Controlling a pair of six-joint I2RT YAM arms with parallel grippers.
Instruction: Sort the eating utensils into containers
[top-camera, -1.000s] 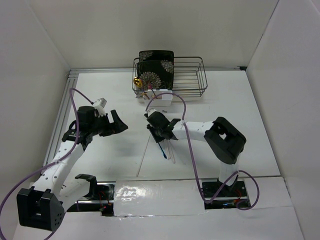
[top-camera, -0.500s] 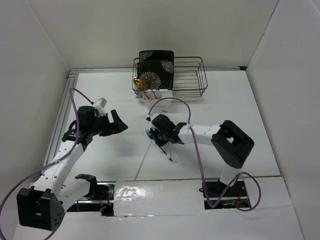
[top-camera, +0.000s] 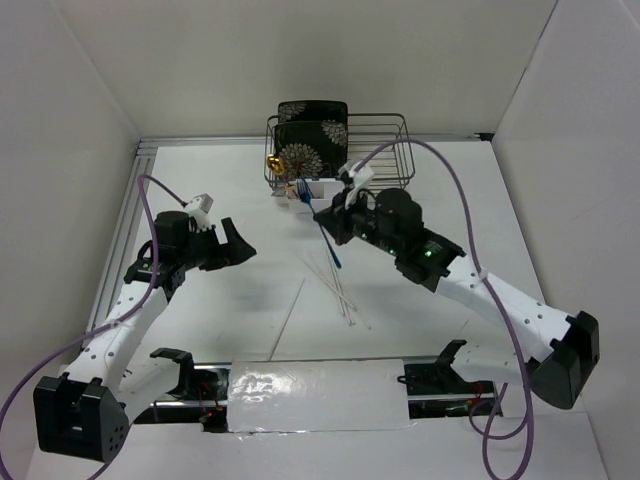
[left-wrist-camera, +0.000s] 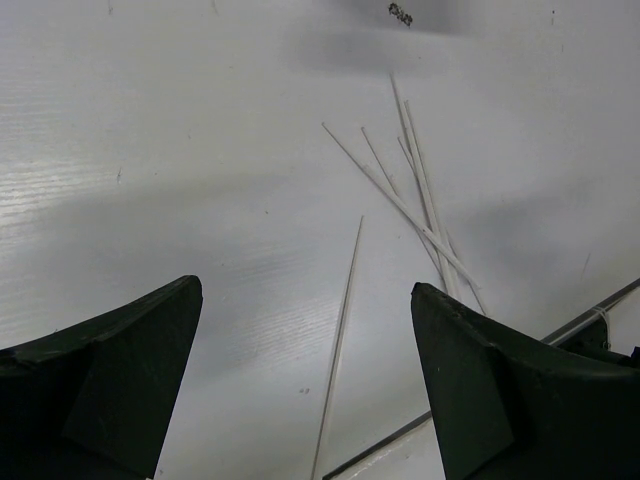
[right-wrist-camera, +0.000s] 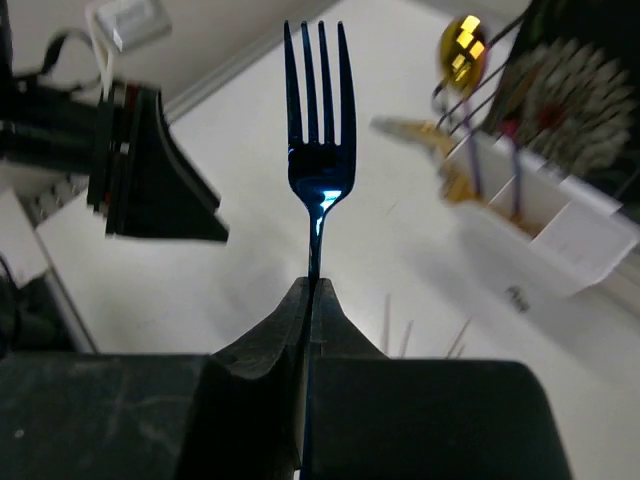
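Carrying the fork: the right gripper (right-wrist-camera: 308, 288) is clenched on the handle of the small blue fork (right-wrist-camera: 318, 70), and from the wrist the tines stand straight out past the fingertips.
Fork's place: up off the table (top-camera: 450, 250), slanting over it just near of the white caddy (right-wrist-camera: 575, 235), not yet in a compartment.
Caddy contents: thin handles already stand in its compartments and a gold spoon (right-wrist-camera: 462, 45) pokes highest. I can't tell which slot has room.
Doing it well: I'd say bring the fork upright over a slot first, lower it dead centre, and only let go once it sits inside. The grip is narrow, so a knock could twist the fork.
Edges: the caddy's dividers and rim are thin, and a tine catching one could tip the light box or jostle the spoon.
Far side: the black wire dish rack (top-camera: 385, 150) with its floral plates (top-camera: 312, 130) rises touching or right behind the caddy, so there's little room to overshoot that way.
Chopsticks: pale sticks (left-wrist-camera: 415, 195) lie scattered on the table near of the fork, with one apart to the left. Nothing is touching them.
Left gripper (top-camera: 240, 243): spread wide and holding nothing, hovering over the left of the table, well apart from the caddy.
Open room: the table right of the chopsticks looks bare, so the approach from the near-right seems safest.
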